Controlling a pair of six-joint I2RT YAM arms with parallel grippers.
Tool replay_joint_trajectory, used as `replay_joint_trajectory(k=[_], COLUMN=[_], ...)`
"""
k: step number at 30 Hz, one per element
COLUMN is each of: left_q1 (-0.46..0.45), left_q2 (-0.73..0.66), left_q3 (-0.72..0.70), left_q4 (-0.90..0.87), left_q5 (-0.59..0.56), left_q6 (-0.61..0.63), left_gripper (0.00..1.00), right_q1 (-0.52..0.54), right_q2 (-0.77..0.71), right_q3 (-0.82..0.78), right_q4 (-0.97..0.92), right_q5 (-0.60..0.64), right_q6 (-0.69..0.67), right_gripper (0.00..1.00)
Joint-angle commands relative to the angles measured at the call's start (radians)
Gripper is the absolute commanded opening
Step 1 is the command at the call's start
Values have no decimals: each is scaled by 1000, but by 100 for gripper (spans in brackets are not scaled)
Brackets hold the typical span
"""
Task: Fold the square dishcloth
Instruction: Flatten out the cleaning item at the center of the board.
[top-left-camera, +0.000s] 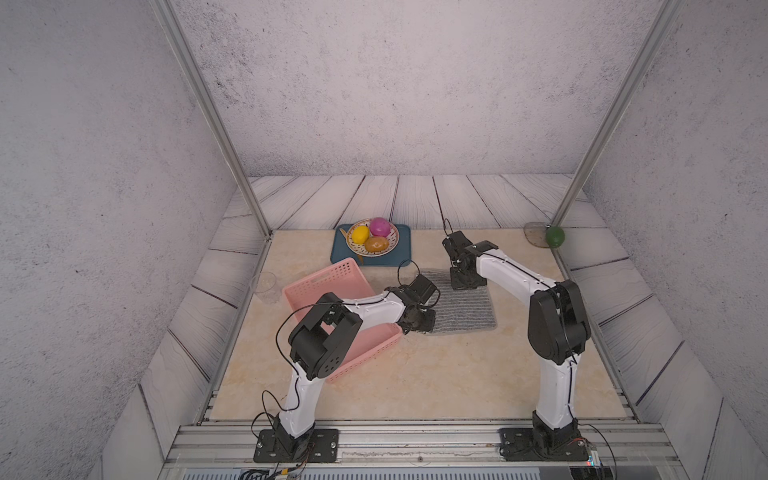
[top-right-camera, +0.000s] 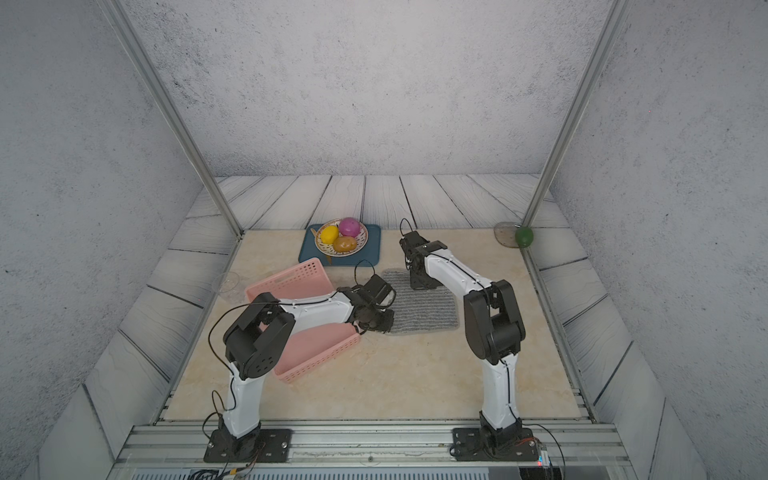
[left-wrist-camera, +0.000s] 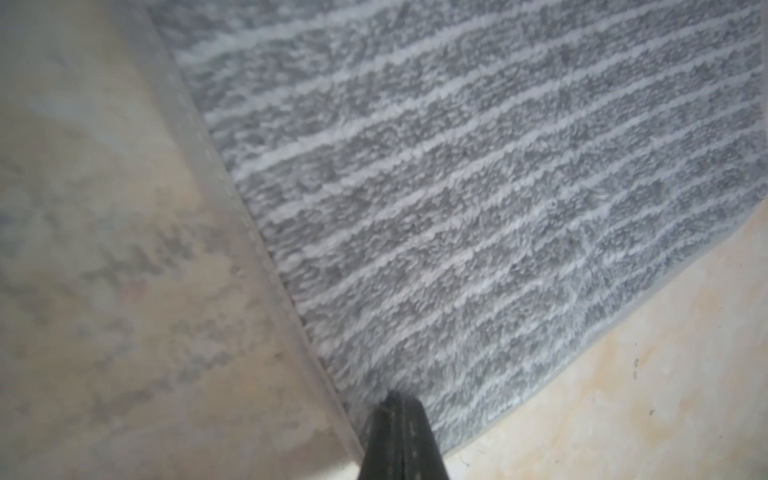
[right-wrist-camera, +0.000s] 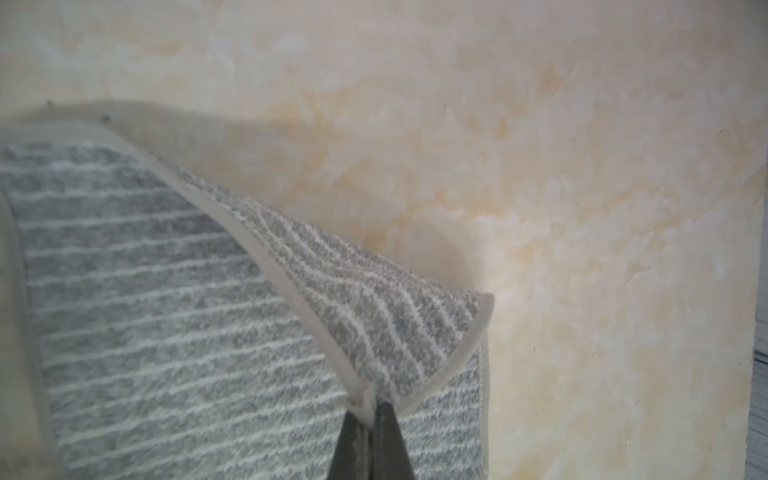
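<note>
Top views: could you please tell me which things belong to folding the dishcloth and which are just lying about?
Job in hand: square dishcloth; left gripper and right gripper, each shut on a corner.
Lying about: pink basket, blue tray, plate of fruit, clear cup, round green object.

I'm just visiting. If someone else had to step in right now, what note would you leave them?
Left gripper: shut at the near corner of the dishcloth; a real pinch is not clear.
Right gripper: shut on a far corner, lifted and curling over.
The dishcloth otherwise lies flat on the table, beside the pink basket.
Done: corners reached. Left: the whole fold.
</note>
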Motion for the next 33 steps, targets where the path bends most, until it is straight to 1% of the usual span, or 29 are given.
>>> replay_joint_trajectory(k=[1, 7, 9, 10, 13, 14, 16, 18, 21, 25, 30, 33], left_q1=[8, 9, 9, 9, 11, 12, 14, 19, 41, 110, 205, 232], left_q2=[-2, -9, -13, -17, -32, -41, -57, -65, -64, -41, 78, 119], left_q3=[-21, -11, -10, -6, 15, 26, 54, 100, 177, 270, 486, 544], left_q4=[-29, -42, -47, -53, -70, -77, -94, -124, -176, -210, -353, -379], left_q5=[-14, -19, -21, -22, -25, -23, -25, -40, -76, -92, -55, 13], left_q6=[9, 19, 24, 26, 34, 37, 50, 67, 86, 110, 194, 228], left_gripper=[3, 11, 18, 25, 53, 59, 69, 76, 79, 79, 78, 73], right_q1=[-24, -59, -74, -81, -101, -105, -115, -121, -129, -131, -131, -132], right_q2=[74, 216, 255, 270, 308, 318, 332, 341, 342, 328, 307, 299], right_q3=[83, 269, 326, 348, 403, 416, 436, 446, 445, 423, 398, 389], right_q4=[-60, -108, -124, -129, -137, -138, -141, -141, -139, -125, -105, -107], right_q5=[27, 12, -5, -18, -51, -57, -66, -80, -108, -130, -149, -141], right_q6=[-43, -80, -91, -98, -123, -133, -152, -166, -179, -189, -195, -199], right_gripper=[1, 2, 2, 2, 2, 2, 0, 0, 0, 0, 0, 0])
